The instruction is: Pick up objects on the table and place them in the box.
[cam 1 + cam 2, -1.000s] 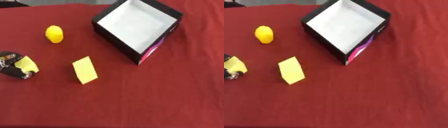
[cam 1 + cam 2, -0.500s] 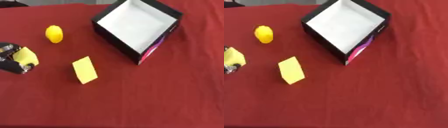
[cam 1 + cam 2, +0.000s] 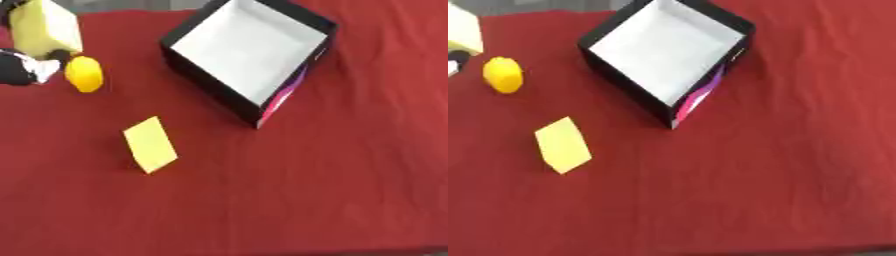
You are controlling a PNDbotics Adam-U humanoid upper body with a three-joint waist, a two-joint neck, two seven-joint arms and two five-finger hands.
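Red cloth (image 3: pixel 350 190) covers the whole table — creased but flat, nothing else on it beyond the task items. Box (image 3: pixel 249 47) sits upper centre, black walls, white floor, turned corner-on, open top, empty as far as can be seen.

Left hand (image 3: pixel 22 70) shows at the upper left edge, black w/ silver, raised off the cloth; fingers appear curled round a pale yellow block (image 3: pixel 44 27), which stands tilted above the hand. Exact finger contact not clear. Right hand not seen in either view.

Remaining on cloth: yellow rounded object (image 3: pixel 84 74) just beside the left hand, and yellow block (image 3: pixel 150 144) lower, well apart from the box.

Handling, by judgement: block looks light, rigid, flat-faced — best held across opposite faces. Rounded object prob. smooth and apt to roll; take it round the middle. Lower block is thick; grip across opposite faces, may slide on cloth.
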